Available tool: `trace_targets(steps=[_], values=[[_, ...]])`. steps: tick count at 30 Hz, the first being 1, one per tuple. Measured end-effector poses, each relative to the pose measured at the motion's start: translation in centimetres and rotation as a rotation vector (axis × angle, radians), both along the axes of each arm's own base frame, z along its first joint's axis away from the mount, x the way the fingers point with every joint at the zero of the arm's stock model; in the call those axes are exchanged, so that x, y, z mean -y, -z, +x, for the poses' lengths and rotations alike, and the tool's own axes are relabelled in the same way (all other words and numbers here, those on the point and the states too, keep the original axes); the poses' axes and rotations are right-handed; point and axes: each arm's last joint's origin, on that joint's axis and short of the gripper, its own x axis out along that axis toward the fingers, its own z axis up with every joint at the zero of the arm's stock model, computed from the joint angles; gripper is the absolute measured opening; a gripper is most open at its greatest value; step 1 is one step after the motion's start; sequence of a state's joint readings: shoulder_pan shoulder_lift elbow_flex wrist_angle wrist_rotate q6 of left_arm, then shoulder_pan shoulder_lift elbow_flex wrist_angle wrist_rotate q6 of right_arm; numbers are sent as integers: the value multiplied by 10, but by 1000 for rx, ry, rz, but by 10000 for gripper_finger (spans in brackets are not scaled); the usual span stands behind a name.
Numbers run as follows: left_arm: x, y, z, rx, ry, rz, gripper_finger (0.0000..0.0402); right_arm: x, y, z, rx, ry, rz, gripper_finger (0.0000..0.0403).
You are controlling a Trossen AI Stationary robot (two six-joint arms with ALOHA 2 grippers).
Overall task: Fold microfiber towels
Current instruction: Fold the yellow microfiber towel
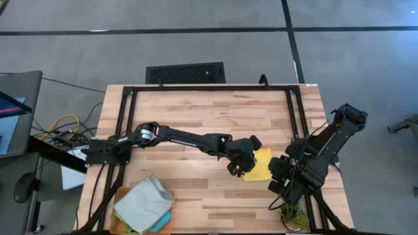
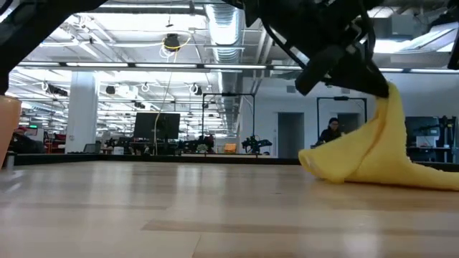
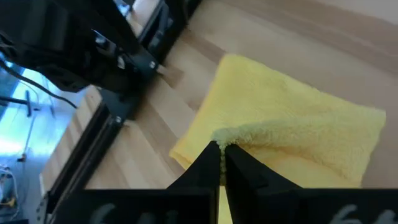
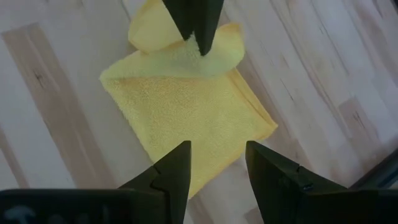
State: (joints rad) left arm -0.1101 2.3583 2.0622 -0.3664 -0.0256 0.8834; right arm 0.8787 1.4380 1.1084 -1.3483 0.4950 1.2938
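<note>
A yellow microfiber towel lies right of the table's middle, folded at least once. My left gripper reaches in from the left and is shut on it, pulling one part up into a peak. My right gripper hovers open above the towel's near right part, its fingers clear of the cloth. The other towels, a light grey one over a teal one, are piled on the orange tray at the near left. My left gripper pinches an edge of the yellow towel between its two shut fingertips. The fingers slant down from the table's left. That part is lifted, the cloth hangs from it in a slack slope, and the rest of the towel lies on the table.
Black frame rails run along the table's far edge and both sides. A small green object stands at the near right corner, beside the right arm's base. Bare wood lies between the tray and the yellow towel.
</note>
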Motion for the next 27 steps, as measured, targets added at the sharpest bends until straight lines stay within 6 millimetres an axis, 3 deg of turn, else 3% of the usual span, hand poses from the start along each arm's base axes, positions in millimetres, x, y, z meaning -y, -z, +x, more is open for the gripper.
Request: trace_targets(steps=[5, 12, 18, 27], values=[[0, 1, 0, -6, -14, 6, 0, 0, 0, 0, 6, 15, 4, 177], [-2, 11, -15, -189, -177, -3, 0, 0, 10, 7, 47, 34, 54, 172], [10, 6, -34, -394, -289, -64, 0, 3, 14, 19, 70, 10, 82, 171], [35, -10, -69, -657, -459, 5, 0, 5, 21, 39, 93, -16, 96, 166]])
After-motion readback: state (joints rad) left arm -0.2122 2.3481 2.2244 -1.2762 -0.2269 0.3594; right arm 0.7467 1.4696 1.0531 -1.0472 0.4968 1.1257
